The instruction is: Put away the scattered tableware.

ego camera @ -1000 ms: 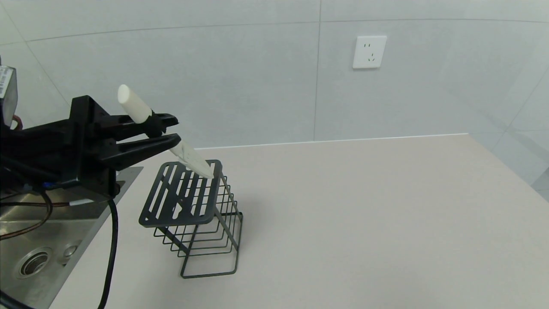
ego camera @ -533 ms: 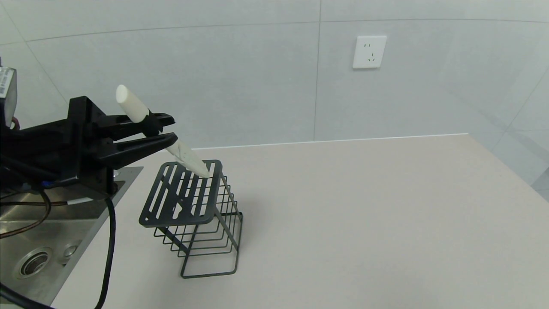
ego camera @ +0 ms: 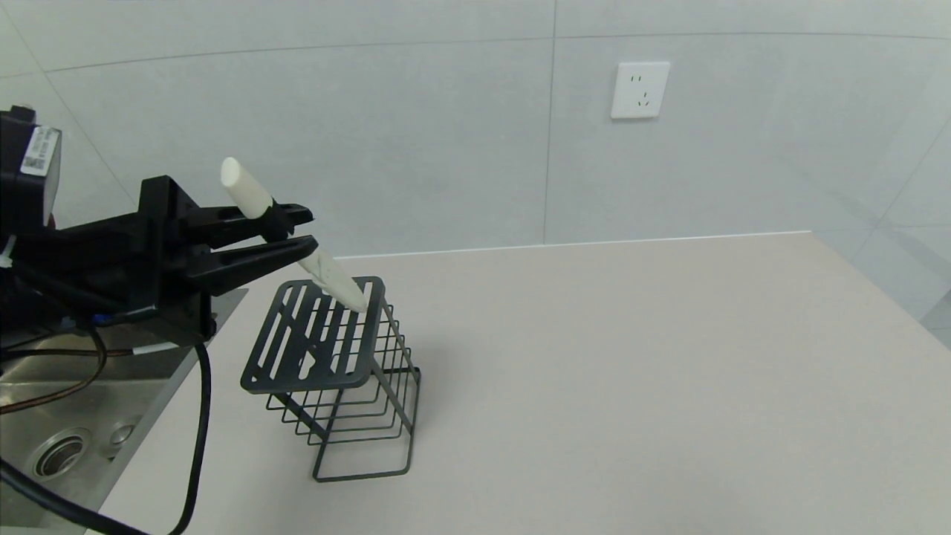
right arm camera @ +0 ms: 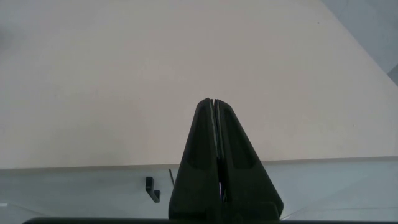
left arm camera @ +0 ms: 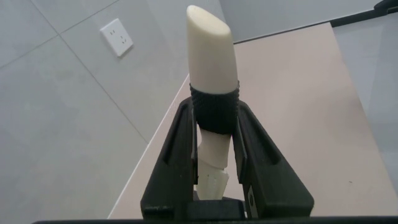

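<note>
Inspecting progress, we find the left gripper point(ego camera: 308, 229), fingers clamped on the knife point(ego camera: 336, 280), its tip at the slotted top of the rack point(ego camera: 319, 349) on the surface point(ego camera: 631, 371), insertion not yet done; the right gripper point(right arm camera: 214, 102) has its fingers closed, empty.

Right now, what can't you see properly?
Head view: white-handled knife's tip at the black slotted wire rack, too small to tell if inside a slot.
Left wrist view: left pincer hides most of the blade.
Head view: steel sink cut off by the edge.
</note>
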Tool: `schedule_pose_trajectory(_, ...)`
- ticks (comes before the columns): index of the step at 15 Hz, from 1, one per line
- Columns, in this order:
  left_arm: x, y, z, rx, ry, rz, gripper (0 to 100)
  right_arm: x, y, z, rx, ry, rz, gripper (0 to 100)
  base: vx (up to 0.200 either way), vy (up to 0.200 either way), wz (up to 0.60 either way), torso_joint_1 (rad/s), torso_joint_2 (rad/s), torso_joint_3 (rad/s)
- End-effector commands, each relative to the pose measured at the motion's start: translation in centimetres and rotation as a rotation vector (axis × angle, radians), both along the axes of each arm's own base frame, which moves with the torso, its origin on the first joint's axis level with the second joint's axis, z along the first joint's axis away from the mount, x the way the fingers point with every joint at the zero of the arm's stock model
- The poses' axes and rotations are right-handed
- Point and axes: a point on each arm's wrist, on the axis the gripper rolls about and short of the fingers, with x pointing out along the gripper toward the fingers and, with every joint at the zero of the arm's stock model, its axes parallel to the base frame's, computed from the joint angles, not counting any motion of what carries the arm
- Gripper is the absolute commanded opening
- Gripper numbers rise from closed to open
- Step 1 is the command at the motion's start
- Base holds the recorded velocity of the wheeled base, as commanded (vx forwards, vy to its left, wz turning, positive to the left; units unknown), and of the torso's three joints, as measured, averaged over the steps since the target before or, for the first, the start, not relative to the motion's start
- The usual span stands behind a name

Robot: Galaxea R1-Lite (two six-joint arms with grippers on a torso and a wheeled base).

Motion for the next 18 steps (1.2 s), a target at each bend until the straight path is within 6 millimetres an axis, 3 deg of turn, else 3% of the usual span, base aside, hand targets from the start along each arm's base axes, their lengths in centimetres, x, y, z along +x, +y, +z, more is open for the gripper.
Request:
schedule_pose_trajectory(1, 0.2, 0.0, -0.2, 0.0, 0.008, 0.0, 0, 0.0, 0.0, 0.0, 0.0, 0.002, 0.0, 0, 0.0, 0.0, 0.0, 0.0, 0.0, 0.0)
schedule_pose_trajectory(18, 1.7, -0.1, -2.6, 0.014, 0.074, 0.001, 0, 0.0, 0.0, 0.0, 0.0, 0.002, 0.002, 0, 0.0, 0.0, 0.0, 0.0, 0.0, 0.0)
